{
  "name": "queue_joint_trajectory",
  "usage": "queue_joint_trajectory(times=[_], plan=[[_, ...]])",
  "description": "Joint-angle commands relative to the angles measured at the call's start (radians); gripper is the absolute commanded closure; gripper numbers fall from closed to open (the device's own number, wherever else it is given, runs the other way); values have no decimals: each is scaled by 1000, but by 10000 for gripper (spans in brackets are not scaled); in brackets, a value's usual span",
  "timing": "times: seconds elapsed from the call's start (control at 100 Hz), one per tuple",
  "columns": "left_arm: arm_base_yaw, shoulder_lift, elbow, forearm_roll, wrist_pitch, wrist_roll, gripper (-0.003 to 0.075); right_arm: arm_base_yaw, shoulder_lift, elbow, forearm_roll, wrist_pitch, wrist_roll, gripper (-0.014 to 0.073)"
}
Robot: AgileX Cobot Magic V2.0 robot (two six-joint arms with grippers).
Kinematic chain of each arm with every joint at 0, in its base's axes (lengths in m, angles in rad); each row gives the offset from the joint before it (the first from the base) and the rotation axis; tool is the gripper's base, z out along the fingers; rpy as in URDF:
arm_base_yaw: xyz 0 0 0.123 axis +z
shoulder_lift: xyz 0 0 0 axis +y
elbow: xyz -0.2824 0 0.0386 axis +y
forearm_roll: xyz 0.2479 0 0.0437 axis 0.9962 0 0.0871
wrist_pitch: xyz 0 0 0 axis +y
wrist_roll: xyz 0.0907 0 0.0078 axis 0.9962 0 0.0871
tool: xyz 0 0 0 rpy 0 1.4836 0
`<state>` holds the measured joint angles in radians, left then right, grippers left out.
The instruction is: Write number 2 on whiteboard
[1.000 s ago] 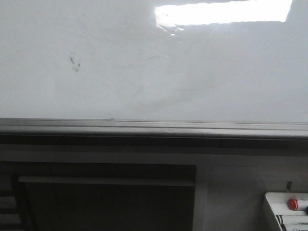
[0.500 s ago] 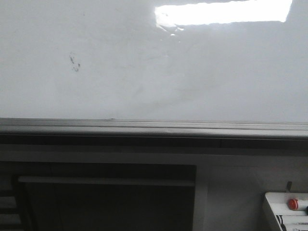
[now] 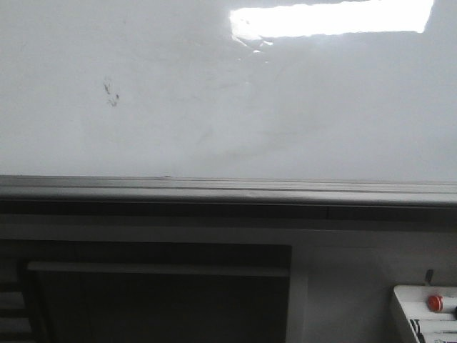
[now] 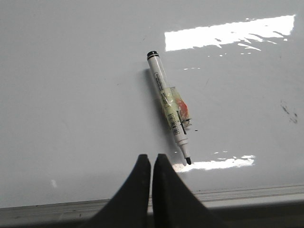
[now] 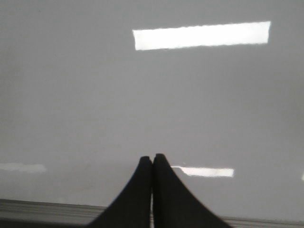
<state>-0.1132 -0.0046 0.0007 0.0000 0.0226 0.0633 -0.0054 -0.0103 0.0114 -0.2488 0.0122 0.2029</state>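
Showing no number 2 anywhere on the whiteboard (image 3: 300,107), only a smudge (image 3: 111,93) upper left, writing hasn't started: left gripper (image 4: 151,160) and right gripper (image 5: 152,160) both closed and empty, marker (image 4: 168,107) stuck on board mid-frame, uncapped and ungrasped.

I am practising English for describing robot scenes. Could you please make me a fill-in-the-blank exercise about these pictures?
1. In the left wrist view, a marker lies against the whiteboard with its cap ____.
2. The left claw is ____, holding nothing.
3. The right claw is ____, with no marker near it in its wrist view.
4. In the front view, the small tray holds a marker with a round ____ end.

Missing words: off; shut; shut; red
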Motion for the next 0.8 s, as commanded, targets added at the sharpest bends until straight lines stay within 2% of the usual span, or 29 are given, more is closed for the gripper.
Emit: queue_joint_trajectory(times=[0.0, 0.15, 0.26, 0.48, 0.79], plan=[[-5, -27, 32, -11, -94, -7, 738, -8, -17, 29, -41, -71, -14, 666], [-5, -27, 18, -63, -178, -9, 738, -8, -17, 13, -31, -102, -14, 666], [-5, -27, -42, -142, -170, -9, 738, -8, -17, -50, 25, -74, -14, 666], [-5, 11, -240, -142, 48, -9, 738, -8, 17, -243, 93, 147, -14, 666], [-5, 253, -540, -120, 367, -9, 738, -8, 247, -523, 95, 506, -31, 666]])
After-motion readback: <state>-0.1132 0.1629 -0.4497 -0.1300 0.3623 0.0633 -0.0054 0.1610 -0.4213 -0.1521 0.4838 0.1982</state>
